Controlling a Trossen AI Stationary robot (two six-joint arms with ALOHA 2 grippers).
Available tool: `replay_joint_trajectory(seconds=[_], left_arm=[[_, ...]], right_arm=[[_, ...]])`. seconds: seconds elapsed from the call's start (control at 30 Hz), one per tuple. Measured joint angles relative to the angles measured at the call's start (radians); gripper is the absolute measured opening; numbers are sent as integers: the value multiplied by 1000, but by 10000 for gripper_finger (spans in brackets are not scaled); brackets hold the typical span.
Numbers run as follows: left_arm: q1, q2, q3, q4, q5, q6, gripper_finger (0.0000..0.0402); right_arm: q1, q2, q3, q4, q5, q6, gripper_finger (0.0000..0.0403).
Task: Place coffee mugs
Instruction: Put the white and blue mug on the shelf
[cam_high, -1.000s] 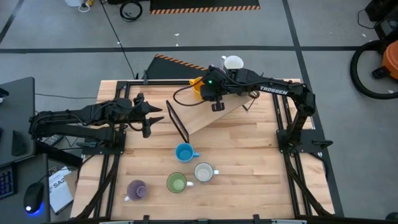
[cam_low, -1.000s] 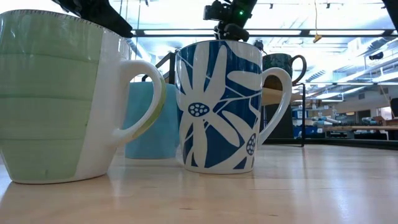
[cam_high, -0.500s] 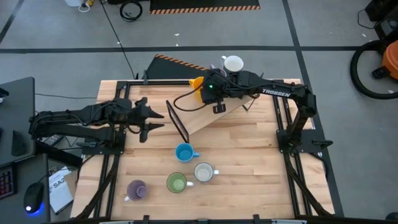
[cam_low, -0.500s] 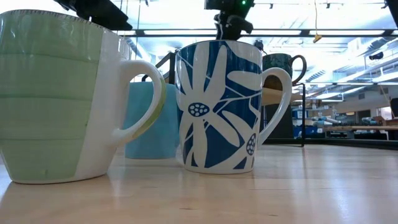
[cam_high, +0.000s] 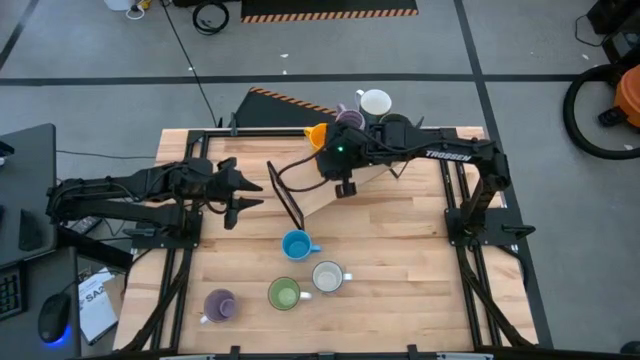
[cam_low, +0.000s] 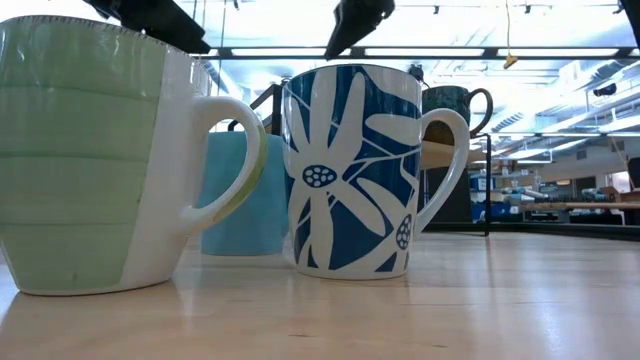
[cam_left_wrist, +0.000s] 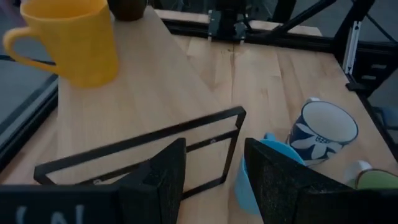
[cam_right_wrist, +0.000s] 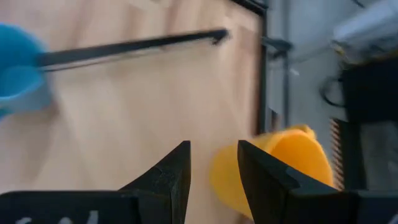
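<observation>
Purple mug (cam_high: 219, 304): nearest the front edge of the table (cam_high: 400, 290), toward my left side.
Green mug (cam_high: 284, 294): just beside the purple one, upright; it looms large at the left of the low view (cam_low: 95, 155).
White mug with blue flowers (cam_high: 327, 277): close beside the green mug, upright, handle away from it; it fills the middle of the low view (cam_low: 355, 170).
Blue mug (cam_high: 296, 245): a little behind those two, near the foot of the black wire frame (cam_high: 285, 195).
My left fingers (cam_high: 244, 190): hanging over the left-middle of the table, apart and holding nothing; my left wrist view looks between them at the frame and the blue mug (cam_left_wrist: 264, 171).
Wooden shelf (cam_high: 350, 185): a raised board behind the frame, set at a slant across the back of the table.
My right fingers (cam_high: 345, 187): above the shelf near its middle, a little apart and empty, with the orange mug showing just beyond them in my right wrist view (cam_right_wrist: 280, 165).
Orange mug (cam_high: 316, 135): on the shelf at its back left corner.
Dark brown mug (cam_high: 393, 128): on the back of the shelf, partly hidden by my right arm.
Second purple mug (cam_high: 349, 118): at the back edge, beside the brown one.
Plain white mug (cam_high: 375, 102): farthest back, beside the second purple mug.
</observation>
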Motion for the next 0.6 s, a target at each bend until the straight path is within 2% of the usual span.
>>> replay_joint_trajectory(seconds=[0.1, 0.3, 0.43, 0.6], left_arm=[[0, 0, 0, 41, -12, -19, 171], [-2, 6, 0, 58, -15, -126, 171], [-28, 35, -1, 54, -23, -164, 171], [-37, 85, -1, 81, -126, -184, 171]], right_arm=[[-3, 2, -5, -1, 34, 45, 138], [22, 1, -5, -49, -98, 253, 138], [70, 2, -15, -110, -116, 358, 138], [142, 4, -53, -101, -98, 428, 138]])
